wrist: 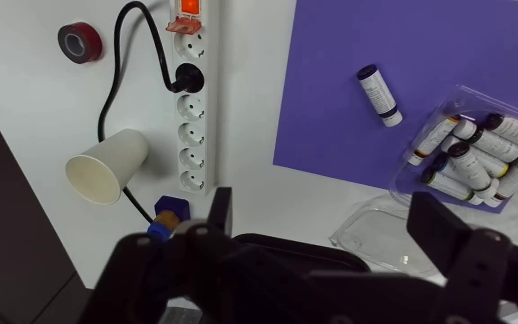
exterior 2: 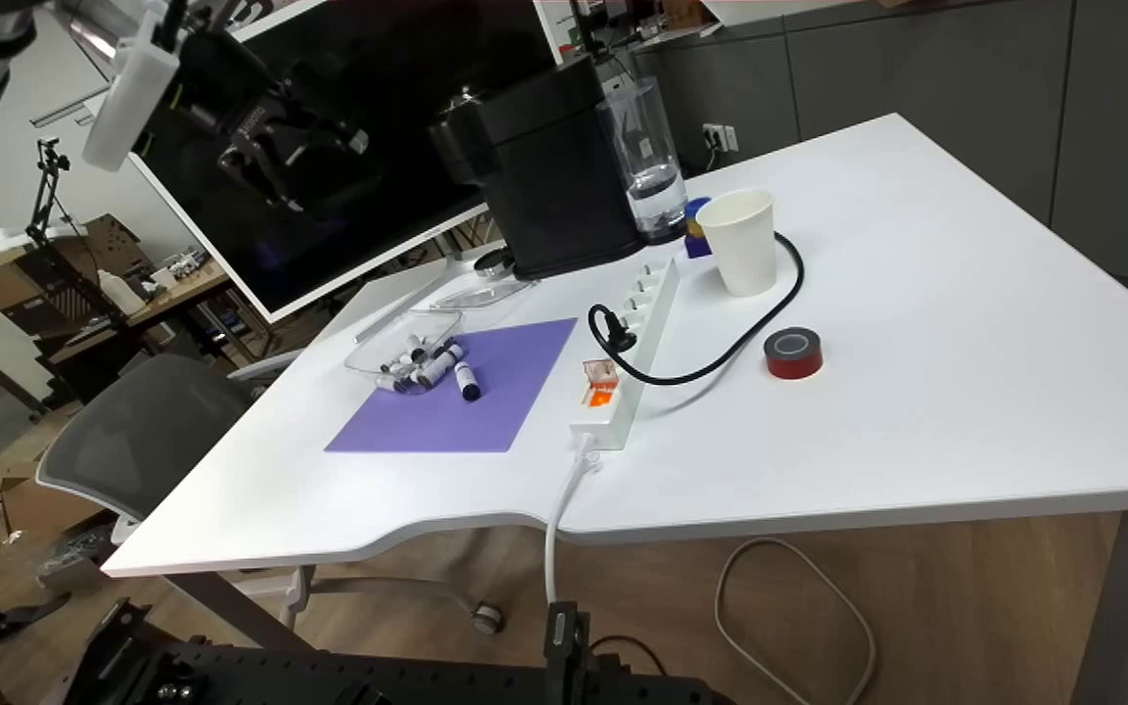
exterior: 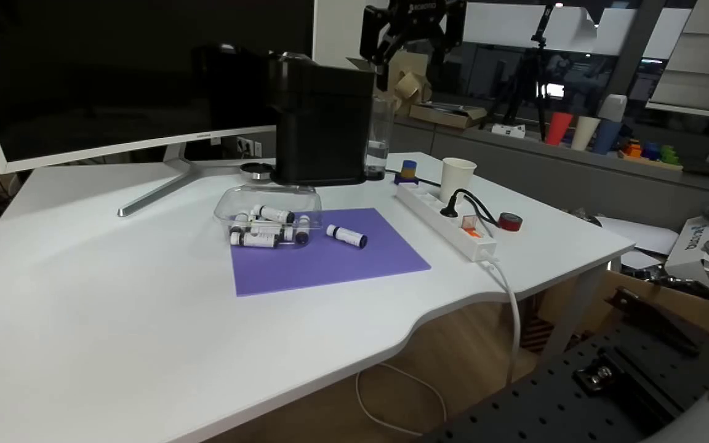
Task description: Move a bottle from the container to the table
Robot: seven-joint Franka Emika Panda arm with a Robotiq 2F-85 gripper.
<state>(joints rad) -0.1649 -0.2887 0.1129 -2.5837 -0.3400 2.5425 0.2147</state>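
Observation:
A clear plastic container (exterior: pixel 225 208) stands partly on the purple mat with several white bottles (exterior: pixel 274 214) with dark ends lying in it. The container (wrist: pixel 495 102) also shows in the wrist view, with its bottles (wrist: pixel 469 167) piled at the right. A similar single bottle (exterior: pixel 347 236) lies on its side on the mat, outside the container; the wrist view shows it too (wrist: pixel 379 95). The table (exterior: pixel 114 295) is a white desk top with a curved front edge. My gripper (wrist: pixel 322 200) is open and empty, high above the desk; both exterior views show it raised (exterior: pixel 411 64) (exterior 2: pixel 325 176).
The purple mat (exterior: pixel 324 264) lies under the single bottle. A clear lid (wrist: pixel 385 238) lies beside the container. A black machine (exterior: pixel 327 123) and monitor (exterior: pixel 114 74) stand behind. A power strip (wrist: pixel 196 112), paper cup (wrist: pixel 106 166) and tape roll (wrist: pixel 80 42) are to one side.

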